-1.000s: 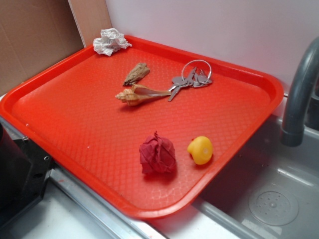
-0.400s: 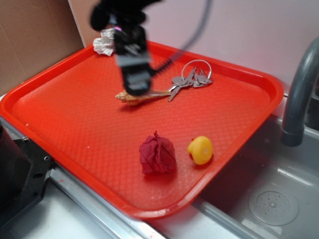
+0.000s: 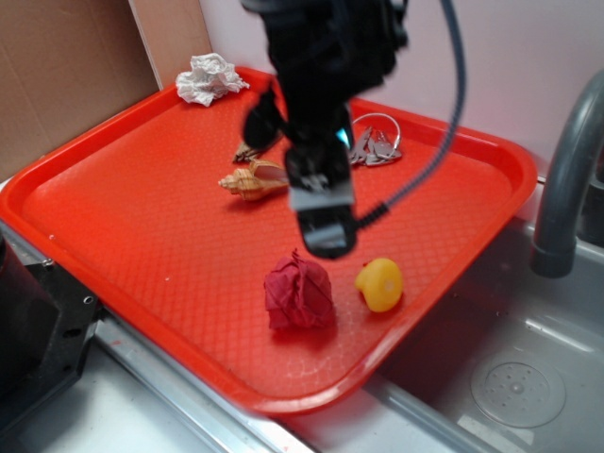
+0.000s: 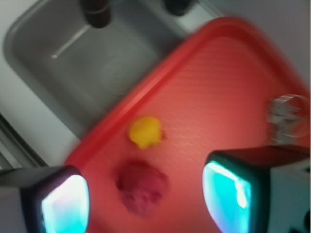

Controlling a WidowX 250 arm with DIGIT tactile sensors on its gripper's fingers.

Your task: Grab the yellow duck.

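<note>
The yellow duck [image 3: 379,284] sits near the front right rim of the red tray [image 3: 123,245], just right of a dark red wad [image 3: 299,293]. My gripper [image 3: 326,236] hangs above the tray, a little behind and left of the duck, blurred by motion. In the wrist view the duck [image 4: 145,131] lies ahead of the open gripper [image 4: 146,201]. The two fingertips [image 4: 65,204] stand wide apart with nothing held, and the dark red wad [image 4: 142,187] shows on the tray below the gap.
A seashell [image 3: 250,181], a brown piece [image 3: 247,151], a key ring [image 3: 376,142] and a crumpled white paper [image 3: 208,78] lie at the tray's back. A sink [image 3: 528,377] with a grey faucet [image 3: 566,179] is to the right. Cardboard stands at the left.
The arm came into view from the back and swept forward and right over the tray, from above the seashell to just behind the wad and duck. The objects have not moved.
</note>
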